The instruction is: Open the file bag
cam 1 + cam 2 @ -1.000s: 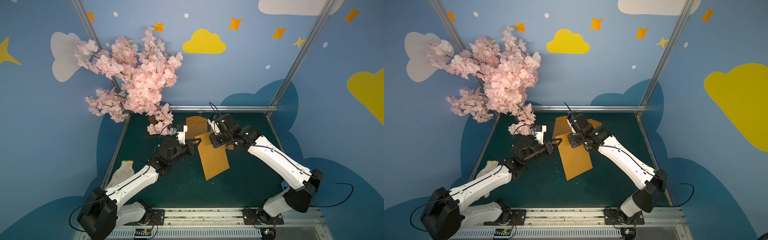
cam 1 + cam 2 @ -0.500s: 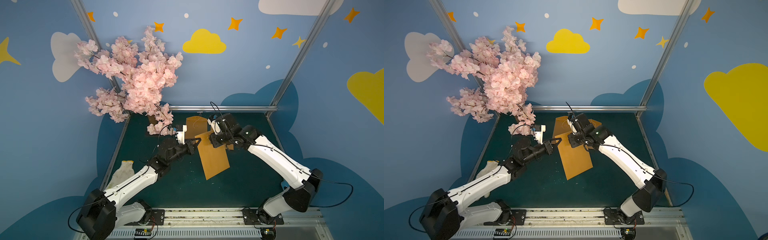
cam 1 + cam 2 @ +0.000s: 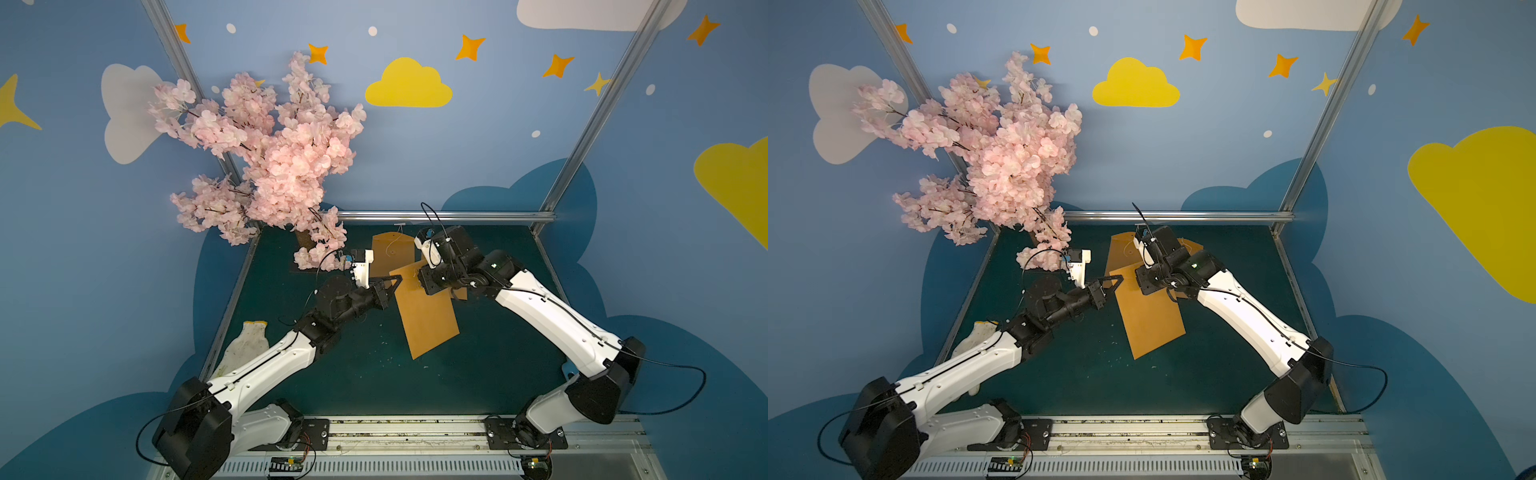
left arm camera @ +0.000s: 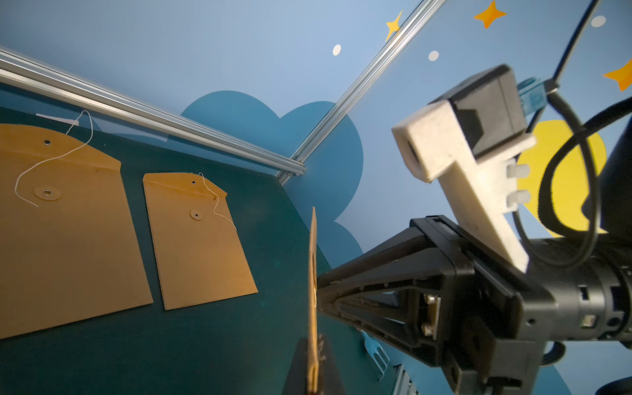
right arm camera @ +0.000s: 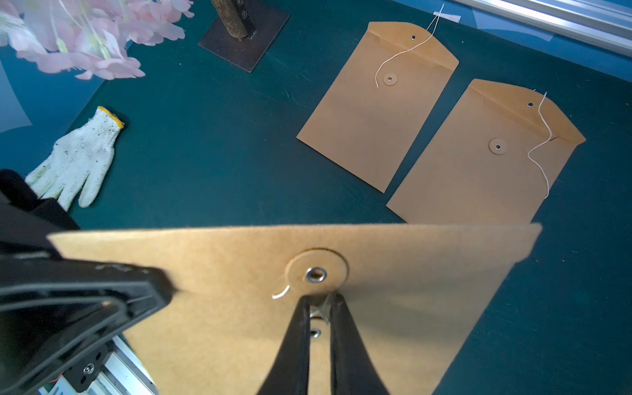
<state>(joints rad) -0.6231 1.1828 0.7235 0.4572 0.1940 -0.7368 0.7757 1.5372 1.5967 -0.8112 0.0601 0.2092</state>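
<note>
Kraft file bag (image 3: 424, 316) hangs tilted above the table (image 3: 332, 374) in both top views; it looks light, thin and bendy. Left wrist view: left gripper (image 4: 319, 297) clamped on its edge. Right wrist view: right gripper (image 5: 319, 306) nips the string (image 5: 280, 293) under the clasp disc (image 5: 316, 272), the sensible hold.

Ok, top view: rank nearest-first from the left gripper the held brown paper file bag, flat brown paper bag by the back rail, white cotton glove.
1. Held brown paper file bag: in the left gripper.
2. Flat brown paper bag: just behind.
3. White cotton glove: far left.
</note>
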